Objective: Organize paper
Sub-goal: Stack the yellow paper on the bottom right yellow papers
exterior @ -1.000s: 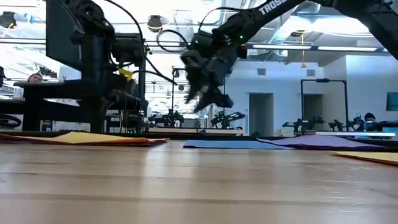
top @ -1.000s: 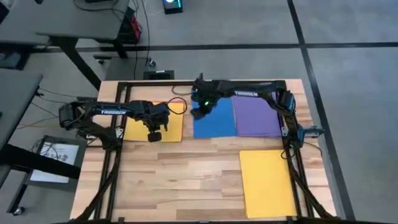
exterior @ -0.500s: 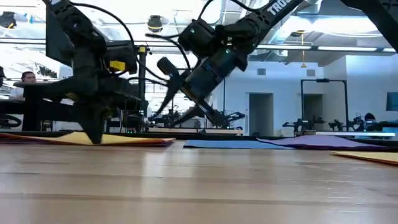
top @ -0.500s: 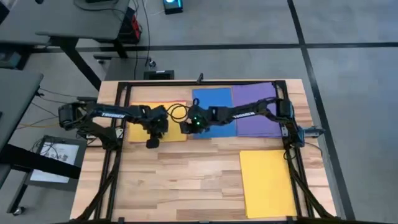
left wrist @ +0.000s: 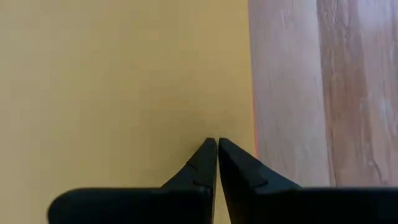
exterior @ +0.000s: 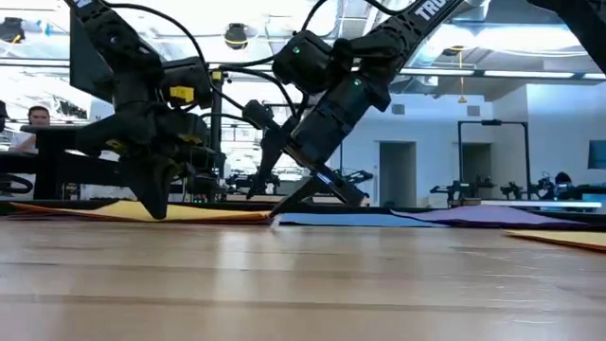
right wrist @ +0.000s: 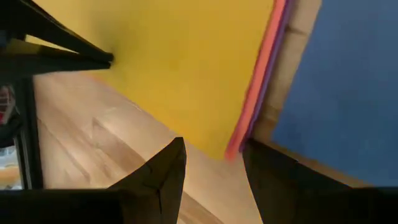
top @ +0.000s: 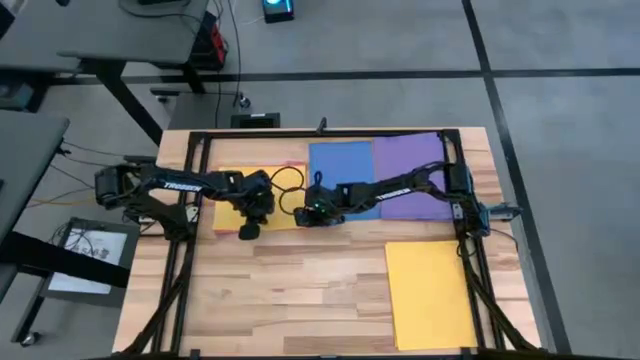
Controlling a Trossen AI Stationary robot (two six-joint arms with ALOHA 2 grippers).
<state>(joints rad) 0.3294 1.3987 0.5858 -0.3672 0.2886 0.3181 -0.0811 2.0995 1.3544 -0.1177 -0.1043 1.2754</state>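
Pale wooden table (top: 300, 290), planked, with visible grain and a soft sheen (light glancing off it in the low view). Matt paper throughout: a smooth yellow sheet (left wrist: 124, 81) with a thin pink-red edge (right wrist: 258, 81) showing beneath, a flat blue sheet (top: 345, 165), a purple sheet (top: 410, 170), a second yellow sheet (top: 430, 295), none glossy. Dark, smooth fingers on the left gripper (left wrist: 217, 152), matt like hard plastic; same dull black on the right gripper (right wrist: 211, 155). Black frame (top: 330, 132) around the table, metal by its look.
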